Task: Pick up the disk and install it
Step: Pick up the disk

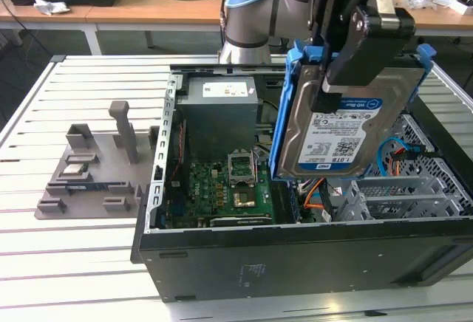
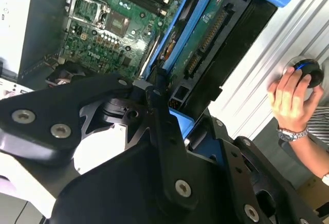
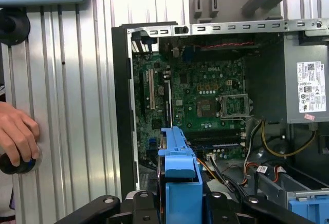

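Observation:
The disk, a silver hard drive with a white-and-blue label in a blue plastic bracket, hangs tilted on edge above the open computer case. My gripper comes down from above and is shut on the disk, one black finger across its labelled face. In the second wrist view the disk shows its dark underside and connector edge, clamped in my gripper. The first wrist view looks down the blue bracket of the disk between my gripper, with the motherboard below.
Inside the case lie a green motherboard, a grey power supply and a grey drive cage at the exterior view's right. A grey fixture tray sits at its left. A person's hand rests on a round knob on the slatted table.

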You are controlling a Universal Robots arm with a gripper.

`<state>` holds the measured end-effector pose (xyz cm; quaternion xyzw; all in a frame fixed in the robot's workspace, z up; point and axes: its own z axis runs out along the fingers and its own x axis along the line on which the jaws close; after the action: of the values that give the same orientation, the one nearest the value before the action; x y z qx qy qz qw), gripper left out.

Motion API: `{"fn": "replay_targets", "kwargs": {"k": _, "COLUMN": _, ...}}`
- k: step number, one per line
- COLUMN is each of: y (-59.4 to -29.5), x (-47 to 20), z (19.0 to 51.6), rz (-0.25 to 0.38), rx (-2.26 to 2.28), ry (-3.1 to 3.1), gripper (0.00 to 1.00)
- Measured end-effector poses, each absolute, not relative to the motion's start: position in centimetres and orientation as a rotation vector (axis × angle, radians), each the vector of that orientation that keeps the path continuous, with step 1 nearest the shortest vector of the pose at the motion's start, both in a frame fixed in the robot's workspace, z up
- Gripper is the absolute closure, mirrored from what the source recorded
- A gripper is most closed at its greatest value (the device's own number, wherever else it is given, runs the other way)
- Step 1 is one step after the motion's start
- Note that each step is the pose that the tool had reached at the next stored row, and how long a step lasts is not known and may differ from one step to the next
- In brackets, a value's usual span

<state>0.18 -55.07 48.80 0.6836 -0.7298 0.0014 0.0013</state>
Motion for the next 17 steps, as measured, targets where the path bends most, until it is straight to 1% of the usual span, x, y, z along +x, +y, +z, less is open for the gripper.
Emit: {"fn": "replay_targets", "kwargs": {"k": 17, "y": -55.1, "x": 4.2, "z": 48.6, "rz": 0.003, "rx": 2.146, "ry": -2.29, "gripper": 0.63}}
